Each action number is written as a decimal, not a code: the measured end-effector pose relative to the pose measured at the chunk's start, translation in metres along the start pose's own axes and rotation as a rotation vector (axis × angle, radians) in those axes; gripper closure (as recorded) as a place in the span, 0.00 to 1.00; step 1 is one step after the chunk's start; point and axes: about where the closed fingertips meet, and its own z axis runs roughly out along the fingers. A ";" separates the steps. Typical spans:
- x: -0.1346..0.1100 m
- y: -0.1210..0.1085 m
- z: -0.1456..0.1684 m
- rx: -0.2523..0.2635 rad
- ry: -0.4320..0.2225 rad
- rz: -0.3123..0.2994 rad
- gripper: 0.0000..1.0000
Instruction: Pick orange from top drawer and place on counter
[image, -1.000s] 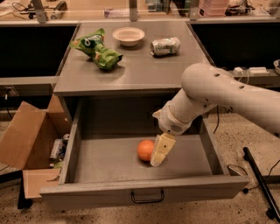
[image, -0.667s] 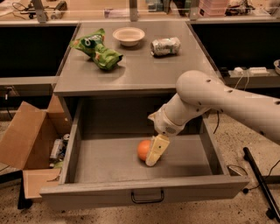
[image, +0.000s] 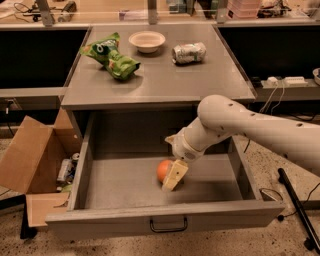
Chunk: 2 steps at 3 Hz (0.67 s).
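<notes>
The orange (image: 161, 170) lies on the floor of the top drawer (image: 115, 187), a little right of the middle and about midway between front and back. The gripper (image: 174, 176) is down inside the drawer, right against the orange's right side, its pale blocky end covering that edge of the fruit and reaching to the drawer floor. From this angle it cannot be told whether the gripper is open, closed or already clasping the orange. The white arm (image: 250, 125) comes in from the right, crosses the drawer's right wall and bends down to the gripper.

The drawer is pulled well out; its flat grey front faces the camera with a thin dark handle (image: 168, 225) at the centre. The orange is the only loose thing to be seen in it.

Above and behind, the grey tabletop (image: 165, 82) carries a crumpled green bag (image: 111, 56) at the left, a white bowl (image: 146, 41) at the back centre and a silvery can (image: 188, 52) lying on its side just right of the bowl. All three sit apart from one another.

Left of the cabinet an open cardboard box (image: 30, 157) stands on the speckled floor (image: 280, 242), with small items inside
</notes>
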 end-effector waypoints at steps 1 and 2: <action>0.012 -0.003 0.015 -0.004 -0.017 0.019 0.00; 0.022 -0.003 0.019 0.000 -0.027 0.045 0.00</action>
